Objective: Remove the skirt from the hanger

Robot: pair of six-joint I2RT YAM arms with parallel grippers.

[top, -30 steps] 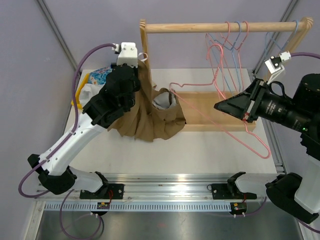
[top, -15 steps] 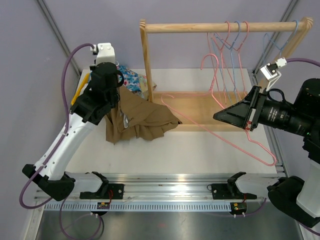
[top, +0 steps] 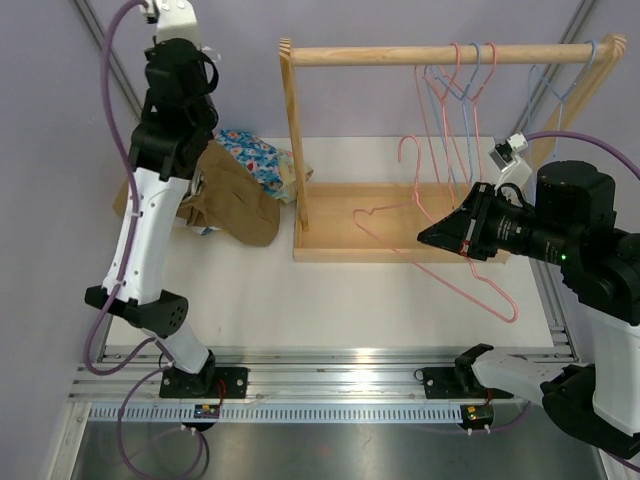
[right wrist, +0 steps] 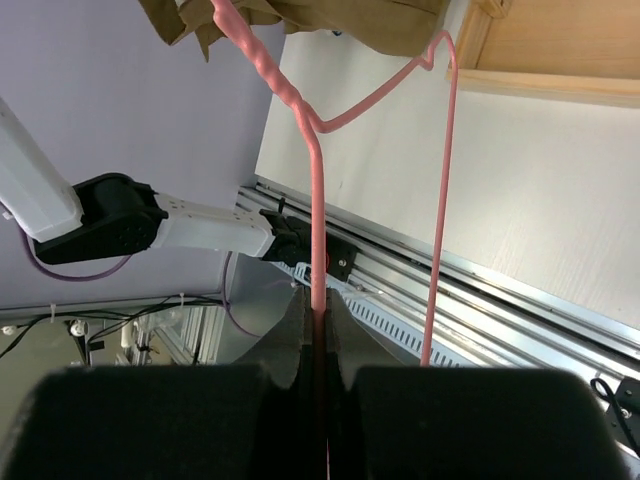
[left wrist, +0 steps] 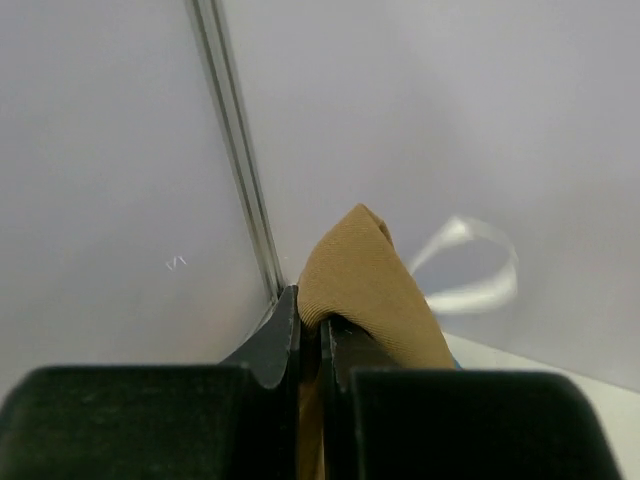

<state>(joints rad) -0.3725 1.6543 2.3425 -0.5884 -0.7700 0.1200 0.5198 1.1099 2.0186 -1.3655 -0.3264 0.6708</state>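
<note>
The tan skirt [top: 238, 198] hangs from my left gripper [top: 193, 160] and slumps onto the table's far left, clear of the hanger. In the left wrist view the left gripper [left wrist: 310, 322] is shut on a fold of the skirt [left wrist: 365, 280], facing the wall. The bare pink wire hanger [top: 440, 262] floats in front of the rack base. My right gripper [top: 424, 240] is shut on its wire. The right wrist view shows the right gripper [right wrist: 318, 306] clamped on the hanger [right wrist: 316, 180], with the skirt [right wrist: 370, 25] far beyond it.
A wooden rack with its top rail [top: 400, 55] and base tray [top: 400, 250] stands at the back. Several wire hangers [top: 465, 110] hang on the rail's right half. A floral cloth [top: 255, 155] lies behind the skirt. A metal rail [top: 340, 372] runs along the near edge.
My left arm has risen and swung to the far left, dragging the skirt off the hanger and away from the rack. The right gripper has shifted slightly left with the bare hanger.
</note>
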